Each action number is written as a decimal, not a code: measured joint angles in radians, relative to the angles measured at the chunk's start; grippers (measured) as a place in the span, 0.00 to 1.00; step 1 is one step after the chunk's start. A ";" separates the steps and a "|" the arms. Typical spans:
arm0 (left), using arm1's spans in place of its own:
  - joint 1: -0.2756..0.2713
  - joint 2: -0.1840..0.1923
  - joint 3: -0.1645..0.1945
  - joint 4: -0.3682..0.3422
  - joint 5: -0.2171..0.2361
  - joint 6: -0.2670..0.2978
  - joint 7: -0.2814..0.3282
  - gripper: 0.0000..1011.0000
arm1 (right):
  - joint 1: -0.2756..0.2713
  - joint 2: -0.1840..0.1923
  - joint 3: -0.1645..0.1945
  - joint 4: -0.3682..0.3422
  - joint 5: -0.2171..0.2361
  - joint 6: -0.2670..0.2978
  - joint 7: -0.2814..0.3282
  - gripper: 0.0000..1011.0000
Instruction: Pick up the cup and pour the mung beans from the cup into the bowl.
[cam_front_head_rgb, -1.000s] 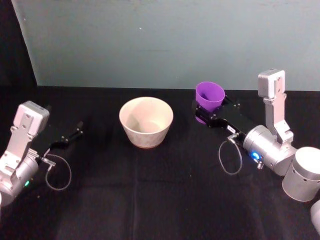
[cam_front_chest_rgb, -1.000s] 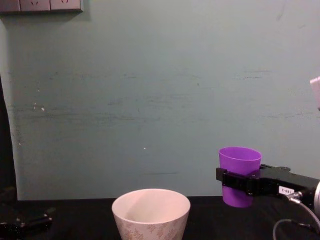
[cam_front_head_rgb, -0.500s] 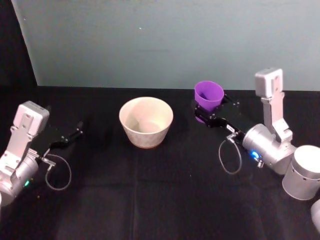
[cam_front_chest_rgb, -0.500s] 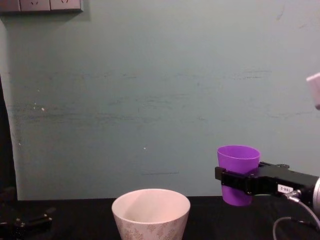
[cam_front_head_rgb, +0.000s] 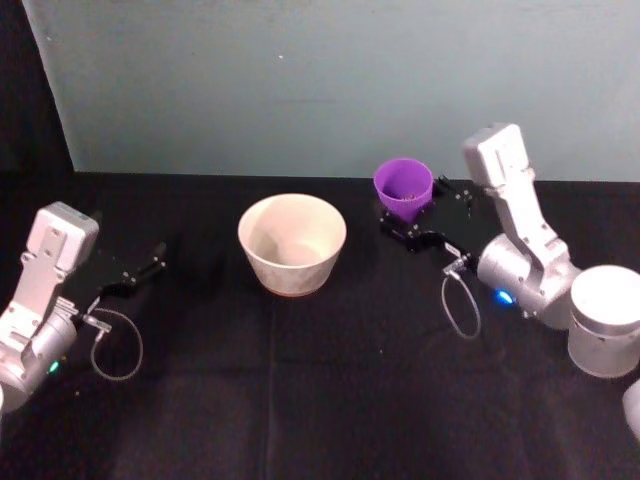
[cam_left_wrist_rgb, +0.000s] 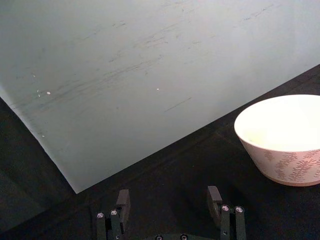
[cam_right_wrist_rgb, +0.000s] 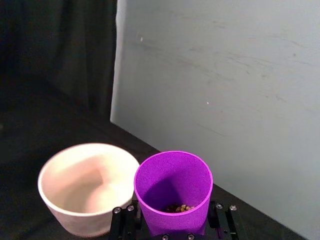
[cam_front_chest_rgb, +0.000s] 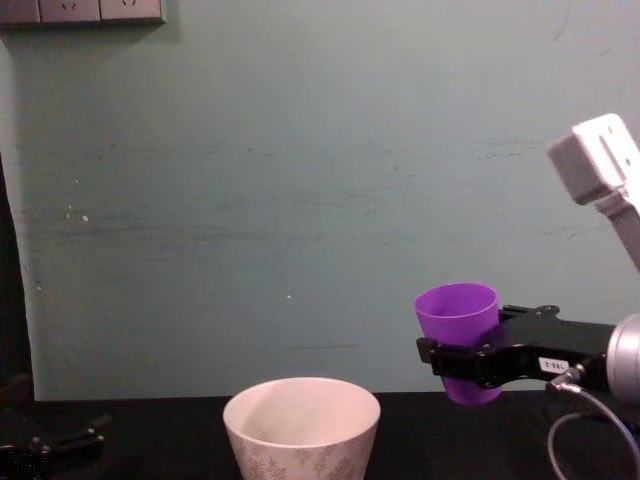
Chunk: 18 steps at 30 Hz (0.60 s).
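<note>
While the head view gives you the overall layout, it's the right wrist view that shows a small heap of mung beans (cam_right_wrist_rgb: 180, 207) at the bottom of the purple cup (cam_right_wrist_rgb: 173, 192). The right gripper (cam_front_chest_rgb: 452, 358) has its fingers clamped on the cup's sides. It holds the cup to the right of the white bowl (cam_front_head_rgb: 292, 268), apart from it, and the chest view shows the cup tipped a bit toward the bowl side.

The bowl's inside looks plain and pale, and the grey-brown leaf pattern (cam_left_wrist_rgb: 292, 162) outside reads best from the left wrist view. That view also shows the left gripper (cam_left_wrist_rgb: 170, 197) with its fingers (cam_left_wrist_rgb: 123, 199) spread and nothing between them, parked low at the bench's left side.

The bench (cam_front_head_rgb: 300, 380) is covered in black. A scuffed pale teal wall (cam_front_head_rgb: 300, 80) stands behind it, and the chest view catches wall sockets (cam_front_chest_rgb: 80, 10) in its top corner.
</note>
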 joint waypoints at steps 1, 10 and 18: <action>0.000 0.000 0.000 0.000 0.000 0.000 0.000 1.00 | 0.011 0.006 -0.014 -0.007 -0.030 0.018 -0.004 0.72; 0.000 0.000 0.000 0.000 0.000 0.000 0.000 1.00 | 0.084 0.035 -0.107 -0.038 -0.218 0.116 -0.021 0.72; 0.000 0.000 0.000 0.000 0.000 0.000 0.000 1.00 | 0.142 0.033 -0.178 -0.050 -0.349 0.193 -0.017 0.72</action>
